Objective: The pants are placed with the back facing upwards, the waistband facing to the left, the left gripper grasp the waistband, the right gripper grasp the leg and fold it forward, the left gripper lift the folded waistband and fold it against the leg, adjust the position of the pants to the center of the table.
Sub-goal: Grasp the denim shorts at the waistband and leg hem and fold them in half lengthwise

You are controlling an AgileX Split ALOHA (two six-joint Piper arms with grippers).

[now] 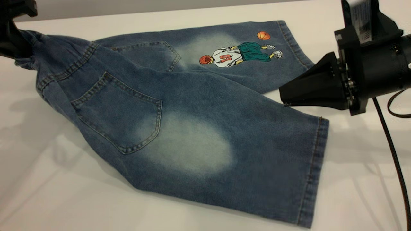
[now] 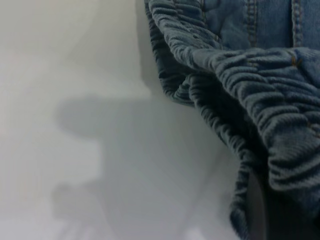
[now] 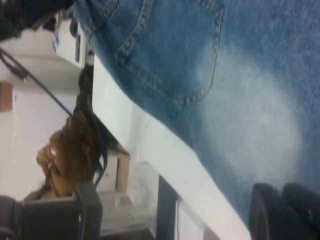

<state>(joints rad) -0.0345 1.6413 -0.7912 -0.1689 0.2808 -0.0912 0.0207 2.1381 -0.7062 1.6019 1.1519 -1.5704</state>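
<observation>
The pants lie back up on the table. Their gathered waistband is raised off the surface at the far left, where my left gripper is shut on it. The left wrist view shows the ruched waistband bunched over that gripper. The plain leg with the oval faded patch lies nearest the front, and the printed leg lies behind it. My right gripper hovers shut and empty over the gap between the leg hems. Its fingers sit together above the denim.
A black cable hangs from the right arm across the table's right side. Beyond the table's front edge the right wrist view shows a person's brown hair and some equipment. Bare tabletop surrounds the pants.
</observation>
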